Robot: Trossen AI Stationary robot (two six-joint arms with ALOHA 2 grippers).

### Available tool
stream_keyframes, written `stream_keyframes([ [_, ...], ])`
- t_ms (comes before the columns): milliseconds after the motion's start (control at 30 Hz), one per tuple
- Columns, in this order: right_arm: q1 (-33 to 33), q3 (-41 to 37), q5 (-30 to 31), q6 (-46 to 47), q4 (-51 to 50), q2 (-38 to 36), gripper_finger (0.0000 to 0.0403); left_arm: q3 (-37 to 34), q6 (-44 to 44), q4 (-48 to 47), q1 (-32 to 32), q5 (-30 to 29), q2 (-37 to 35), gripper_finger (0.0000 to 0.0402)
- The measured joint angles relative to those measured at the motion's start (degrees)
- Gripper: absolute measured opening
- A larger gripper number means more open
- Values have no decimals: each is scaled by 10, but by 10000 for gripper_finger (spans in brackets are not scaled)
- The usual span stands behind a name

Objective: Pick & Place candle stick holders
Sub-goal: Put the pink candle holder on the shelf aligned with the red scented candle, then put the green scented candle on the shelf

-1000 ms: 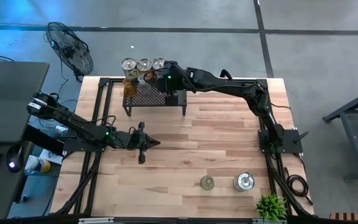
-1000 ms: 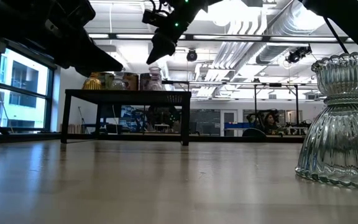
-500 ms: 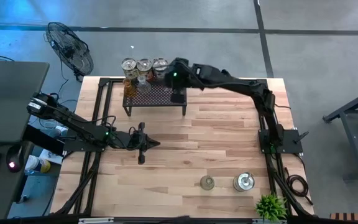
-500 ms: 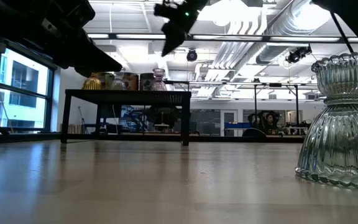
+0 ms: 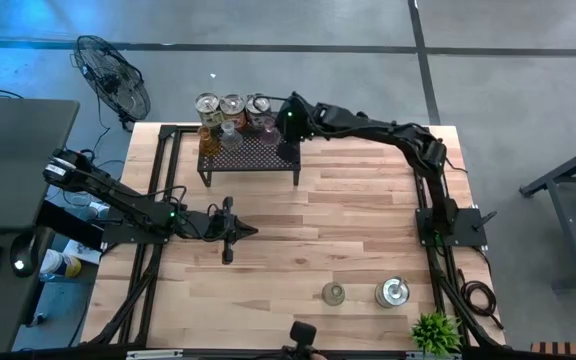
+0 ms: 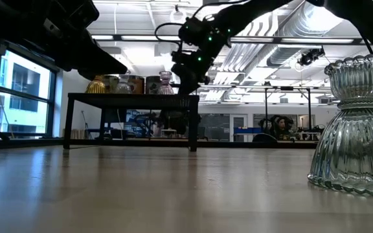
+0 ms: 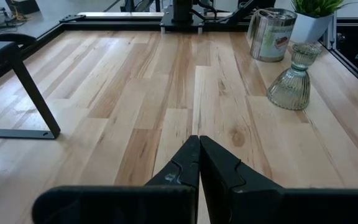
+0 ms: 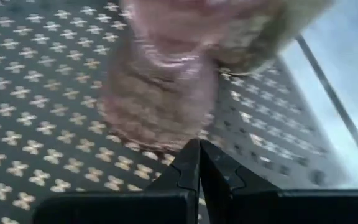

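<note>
A lab-like open workspace: exposed ceiling ducts (image 6: 283, 26), distant desks (image 6: 264, 133), concrete floor (image 5: 508, 90).

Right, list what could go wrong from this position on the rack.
The right gripper sits shut, low over the black rack, right beside the pink glass holder. A small sideways drift could knock it over.

The cans are packed tightly at the rack's far edge; a nudge to one may push another off the table.

The left gripper waits, shut, mid-table.
</note>
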Motion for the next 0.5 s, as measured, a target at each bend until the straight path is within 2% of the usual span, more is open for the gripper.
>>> stream_keyframes([
  [133,5,-22,-15,10,36,0,3,0,0,0,0,0,0,3],
  [500,25,-19,-21,10,67,-5,1,0,0,1,0,-2,0,3],
])
